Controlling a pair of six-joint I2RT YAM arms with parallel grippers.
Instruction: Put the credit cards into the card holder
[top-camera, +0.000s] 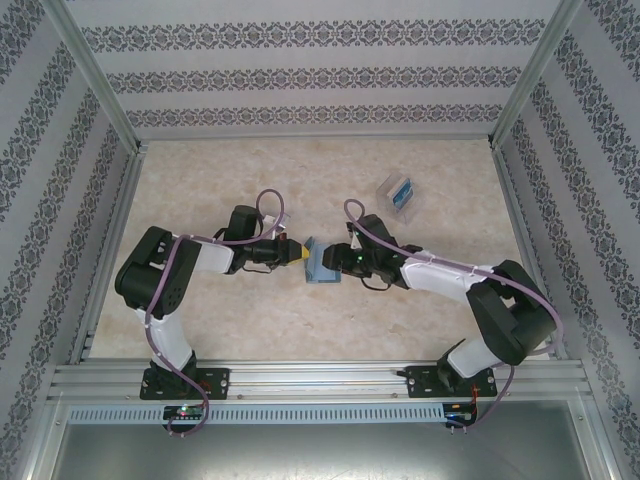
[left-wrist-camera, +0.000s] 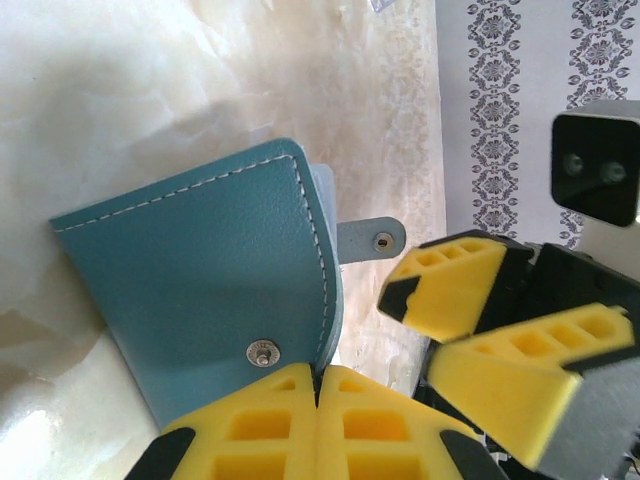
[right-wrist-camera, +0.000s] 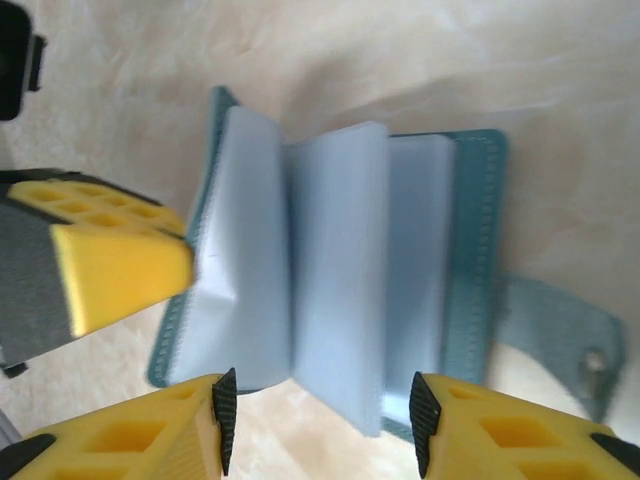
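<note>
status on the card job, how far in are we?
Done: card holder is open, its pocket leaves fanned out. In hand: left gripper is shut on the cover edge; right gripper is open at the leaves, holding nothing. Left: the credit cards sit in the clear stand at the far right; none visible in the pockets, so all loading remains.

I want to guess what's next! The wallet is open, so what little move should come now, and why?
Probably the right pincer should move left over the leaves to spread them wider. It is open and empty, while the left pincer pinches the cover of the card holder, pockets showing.
</note>
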